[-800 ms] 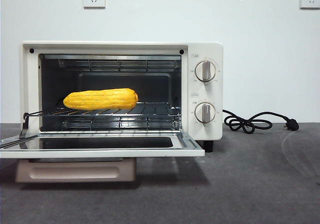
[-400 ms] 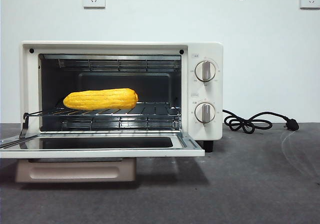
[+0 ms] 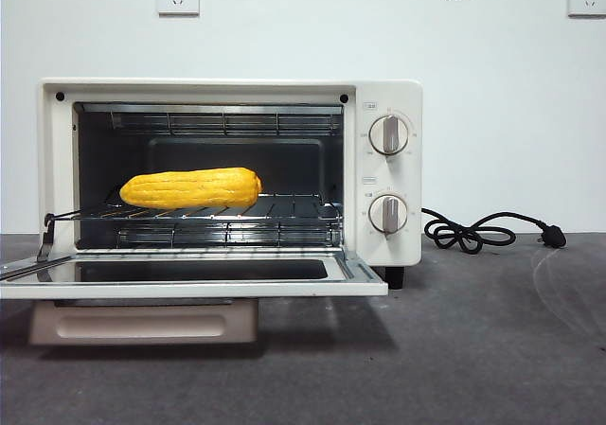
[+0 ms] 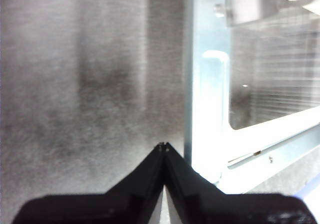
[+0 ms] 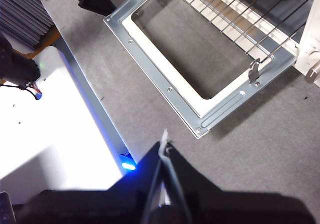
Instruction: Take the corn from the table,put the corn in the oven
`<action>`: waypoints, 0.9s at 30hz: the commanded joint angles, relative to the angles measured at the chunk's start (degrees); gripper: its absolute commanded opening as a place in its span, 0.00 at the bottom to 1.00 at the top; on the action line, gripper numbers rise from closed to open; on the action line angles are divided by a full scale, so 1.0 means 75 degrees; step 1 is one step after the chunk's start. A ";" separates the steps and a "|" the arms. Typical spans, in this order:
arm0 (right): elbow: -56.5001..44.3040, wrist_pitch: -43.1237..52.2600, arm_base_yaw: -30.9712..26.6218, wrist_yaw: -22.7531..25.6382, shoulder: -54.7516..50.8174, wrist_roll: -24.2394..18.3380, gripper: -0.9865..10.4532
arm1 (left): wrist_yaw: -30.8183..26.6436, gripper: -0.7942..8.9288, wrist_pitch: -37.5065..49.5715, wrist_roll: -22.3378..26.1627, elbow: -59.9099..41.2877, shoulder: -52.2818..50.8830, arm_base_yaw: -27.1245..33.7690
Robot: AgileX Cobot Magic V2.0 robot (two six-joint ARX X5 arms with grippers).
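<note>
White wall and two sockets back the grey desk (image 3: 473,349), where the oven (image 3: 393,174) stands with its door (image 3: 189,283) dropped flat. Its corn (image 3: 191,188) lies on the wire rack (image 3: 284,209), toward the rack's left side. Both hands are closed and empty: the left hand (image 4: 162,145) beside what seems the door's edge, the right hand (image 5: 164,144) above the desk before the door.

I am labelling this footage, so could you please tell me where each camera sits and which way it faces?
Front: low at table height, facing the open oven with the corn on its rack; a black arm tip at top right.
Left wrist: above the table, beside the door; left gripper shut.
Right wrist: high, looking down on the door; right gripper shut.
All three share the door.
</note>
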 commanded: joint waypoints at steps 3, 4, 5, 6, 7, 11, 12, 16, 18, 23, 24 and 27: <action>-0.0003 -0.0050 -0.0006 -0.0017 0.0047 -0.0076 0.08 | 0.0487 0.07 -0.0012 0.0134 -0.0035 0.0038 -0.0009; -0.0003 -0.0061 -0.0006 -0.0017 0.0047 -0.0076 0.08 | 0.0493 0.07 -0.0015 0.0131 -0.0035 0.0038 0.0003; -0.0003 -0.0079 -0.0006 -0.0015 0.0047 -0.0076 0.08 | 0.0495 0.07 -0.0029 0.0131 -0.0032 0.0038 0.0012; -0.0003 -0.0096 -0.0006 -0.0017 0.0047 -0.0076 0.08 | 0.0513 0.07 -0.0041 0.0131 -0.0029 0.0038 0.0023; -0.0003 -0.0108 -0.0006 -0.0015 0.0047 -0.0076 0.08 | 0.0551 0.07 -0.0055 0.0128 -0.0020 0.0038 0.0035; -0.0003 -0.0119 -0.0006 -0.0017 0.0047 -0.0076 0.08 | 0.1142 0.07 -0.0064 0.0093 0.0012 0.0035 0.0067; -0.0003 -0.0117 -0.0006 -0.0015 0.0047 -0.0076 0.08 | 0.1250 0.07 -0.0064 0.0061 0.0038 0.0035 0.0067; -0.0003 -0.0117 -0.0006 -0.0017 0.0047 -0.0073 0.08 | 0.1597 0.07 -0.0233 0.0047 0.0283 0.0023 0.0070; -0.0003 -0.0117 -0.0006 -0.0017 0.0047 -0.0070 0.08 | 0.1661 0.07 -0.0428 0.0047 0.0533 0.0023 0.0070; -0.0003 -0.0111 -0.0006 -0.0015 0.0047 -0.0052 0.08 | 0.1658 0.07 -0.0979 0.0052 0.1364 0.0020 0.0067; -0.0003 -0.0108 -0.0006 -0.0017 0.0047 -0.0052 0.08 | 0.1658 0.07 -0.1081 0.0052 0.1617 0.0020 0.0067; -0.0003 -0.0108 -0.0006 -0.0015 0.0047 -0.0052 0.08 | 0.1655 0.07 -0.1195 0.0047 0.2232 0.0020 0.0067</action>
